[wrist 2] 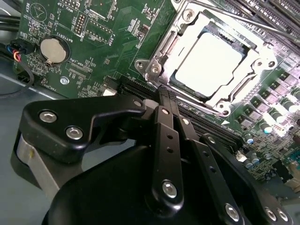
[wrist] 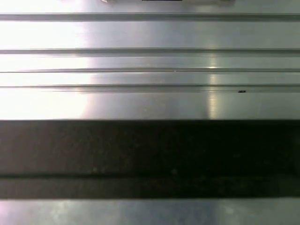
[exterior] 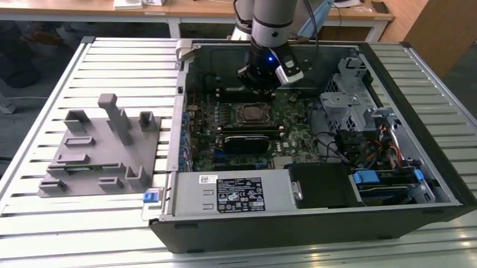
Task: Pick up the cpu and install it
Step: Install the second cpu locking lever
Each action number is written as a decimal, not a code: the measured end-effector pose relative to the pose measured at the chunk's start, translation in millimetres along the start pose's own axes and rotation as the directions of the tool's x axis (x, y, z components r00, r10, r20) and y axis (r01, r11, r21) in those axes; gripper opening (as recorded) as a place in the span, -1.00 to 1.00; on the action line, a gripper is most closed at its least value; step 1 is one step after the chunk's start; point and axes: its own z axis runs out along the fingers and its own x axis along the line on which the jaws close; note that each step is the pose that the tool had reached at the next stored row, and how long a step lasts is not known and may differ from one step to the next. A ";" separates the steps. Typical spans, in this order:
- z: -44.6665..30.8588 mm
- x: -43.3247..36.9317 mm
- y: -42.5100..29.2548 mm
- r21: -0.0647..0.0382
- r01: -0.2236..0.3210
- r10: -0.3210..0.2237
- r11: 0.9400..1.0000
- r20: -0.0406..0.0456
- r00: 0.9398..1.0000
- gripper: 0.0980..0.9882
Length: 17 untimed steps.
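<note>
The cpu (wrist 2: 209, 63), a pale silver-white square, lies flat inside the metal-rimmed socket frame (wrist 2: 161, 58) on the green motherboard (wrist 2: 101, 33). In the second wrist view my gripper (wrist 2: 164, 93) hangs just off the socket's edge, its two black fingers (wrist 2: 161, 124) pressed together with nothing between them. In the exterior view the gripper (exterior: 258, 88) hovers inside the open computer case (exterior: 417, 67), a little behind the socket (exterior: 253, 114).
A grey plastic fixture (exterior: 100, 146) sits on the slatted metal table (exterior: 44, 89) at the exterior view's left. Inside the case are a black module (exterior: 246, 142), a power supply (exterior: 231, 192), a drive cage (exterior: 347, 103) and cables. The first wrist view has metal slats (wrist: 150, 101) and a dark band (wrist: 150, 157).
</note>
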 end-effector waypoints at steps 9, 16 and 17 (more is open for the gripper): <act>-0.3 -2.4 -5.9 0.000 0.000 0.000 1.000 0.000 1.000 -0.98; -0.6 -4.7 -12.2 0.000 0.000 0.000 1.000 0.000 1.000 -0.98; -0.6 -4.8 -12.8 0.000 0.000 0.000 1.000 0.000 1.000 -0.98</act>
